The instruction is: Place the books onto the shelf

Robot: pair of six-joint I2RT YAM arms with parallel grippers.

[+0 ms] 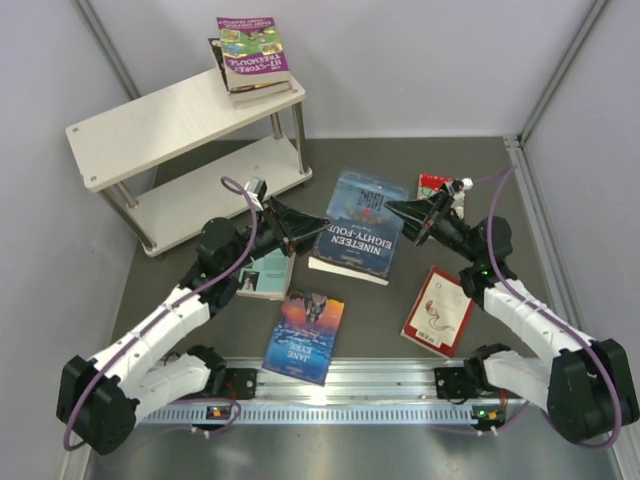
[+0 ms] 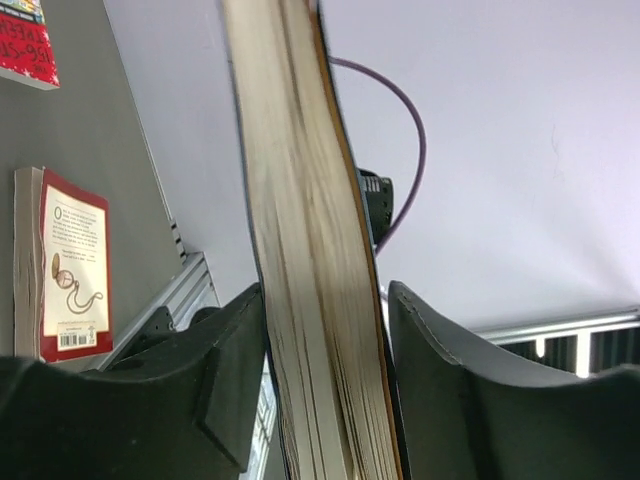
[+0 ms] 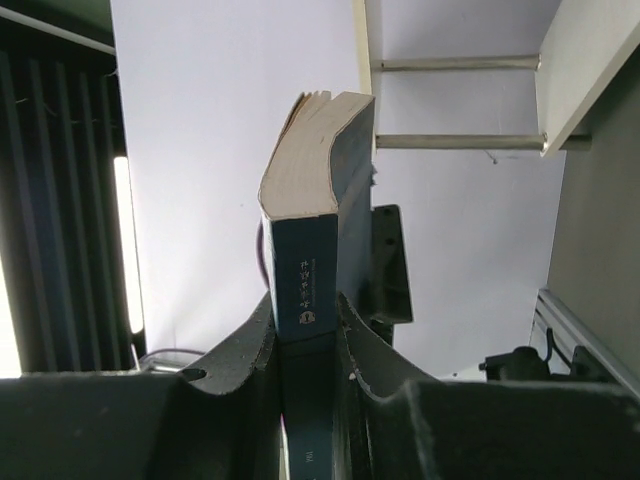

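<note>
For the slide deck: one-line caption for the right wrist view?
Wrist close-up: right gripper shut on the blue book, pages fanned above, shelf beyond.

In the air above the middle of the dark table [image 1: 380, 160] there is a blue book [image 1: 360, 228] between the two arms. The left gripper [image 1: 308, 226] is at its left edge and the right gripper [image 1: 402, 212] at its right edge; how tight the jaws are, I cannot see. Nearer lie a sunset-cover book [image 1: 305, 337] and a red and white book [image 1: 438, 310]. A small stack of books [image 1: 252, 55] rests on the top board of the shelf [image 1: 150, 125].
</note>
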